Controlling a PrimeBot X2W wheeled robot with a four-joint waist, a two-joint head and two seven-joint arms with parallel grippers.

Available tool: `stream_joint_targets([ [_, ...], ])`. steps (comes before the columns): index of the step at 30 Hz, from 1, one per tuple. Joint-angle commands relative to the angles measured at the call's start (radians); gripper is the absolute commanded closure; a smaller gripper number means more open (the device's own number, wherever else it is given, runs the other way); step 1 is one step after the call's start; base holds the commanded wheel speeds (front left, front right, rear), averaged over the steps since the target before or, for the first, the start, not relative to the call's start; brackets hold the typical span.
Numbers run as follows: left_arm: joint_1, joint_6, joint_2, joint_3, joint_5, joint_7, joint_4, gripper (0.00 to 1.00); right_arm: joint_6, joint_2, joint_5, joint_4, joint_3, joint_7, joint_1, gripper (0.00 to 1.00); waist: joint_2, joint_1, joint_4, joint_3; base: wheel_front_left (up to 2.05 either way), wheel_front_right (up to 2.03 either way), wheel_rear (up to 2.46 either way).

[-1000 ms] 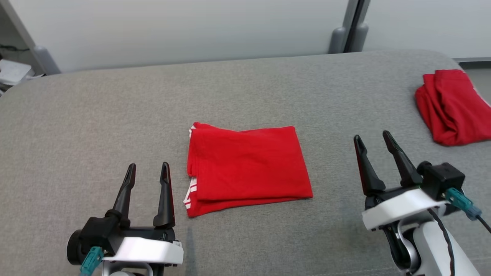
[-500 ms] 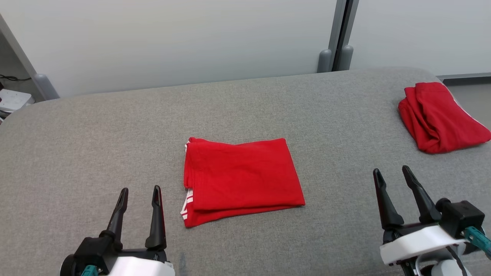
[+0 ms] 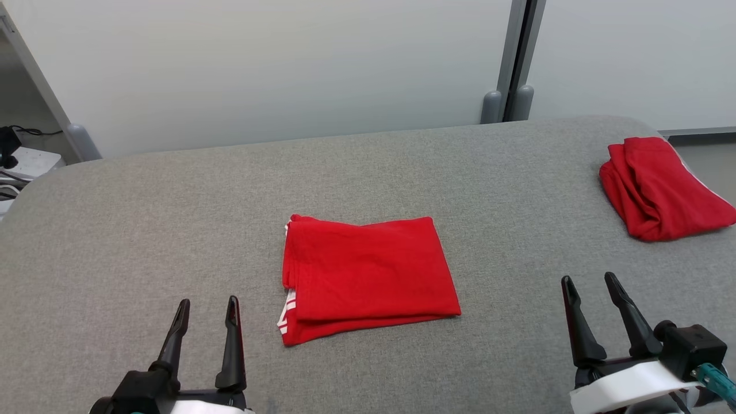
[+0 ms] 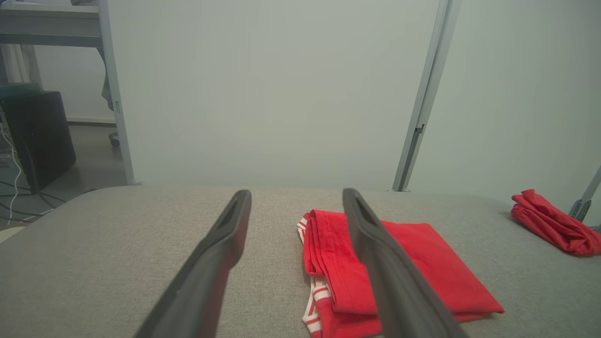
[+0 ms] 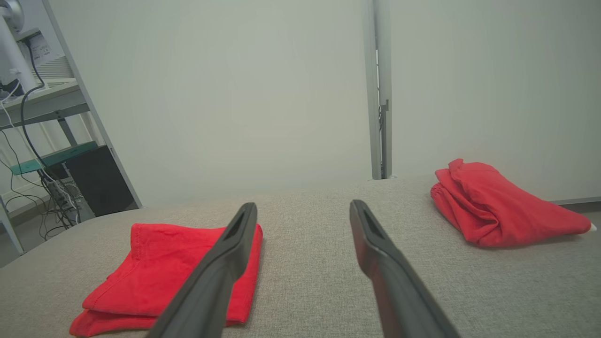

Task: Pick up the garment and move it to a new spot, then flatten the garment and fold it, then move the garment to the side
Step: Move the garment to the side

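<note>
The folded garment lies mid-frame on the desk, its long axis running left to right. The left end effector, lower left, is the nearer one. It and the right end effector, lower right, both stand spread and empty.

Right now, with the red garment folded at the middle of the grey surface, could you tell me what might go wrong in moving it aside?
1. The folded garment lies in loose layers, its striped edge showing toward the left gripper; a pinch on the top layer alone could undo the fold.
2. A second red garment sits bunched near the right edge of the surface; moving rightward might bump it off.
</note>
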Motion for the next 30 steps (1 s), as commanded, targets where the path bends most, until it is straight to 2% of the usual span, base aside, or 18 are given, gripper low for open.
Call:
stream_joint_targets([
  [1,-0.022,-0.003,0.003,0.034,0.007,-0.005,-0.025,0.0,0.0,-0.005,-0.005,-0.03,0.024,-0.013,-0.027,0.0,-0.0001,0.0,0.003,0.001,0.0,0.0,0.0],
  [11,-0.029,-0.001,0.003,0.021,0.009,-0.005,-0.029,0.0,0.0,-0.003,0.035,-0.013,0.028,-0.013,-0.024,0.0,-0.0001,0.0,0.041,0.017,0.0,0.0,0.0],
  [18,-0.044,-0.006,0.003,-0.002,0.016,-0.005,-0.027,0.0,0.0,-0.031,0.189,0.144,0.111,-0.013,-0.121,0.0,-0.0001,0.0,0.091,0.048,0.0,0.0,0.0],
  [22,-0.052,-0.01,0.003,-0.014,0.016,-0.005,-0.018,0.0,0.0,-0.037,0.257,0.226,0.125,-0.013,-0.179,0.0,-0.0001,0.0,0.117,0.058,0.0,0.0,0.0],
  [30,-0.093,-0.006,0.003,-0.038,-0.006,-0.005,-0.024,0.0,0.0,-0.061,0.42,0.436,0.257,-0.013,-0.349,0.0,-0.0001,0.0,0.193,0.126,0.0,0.0,0.0],
])
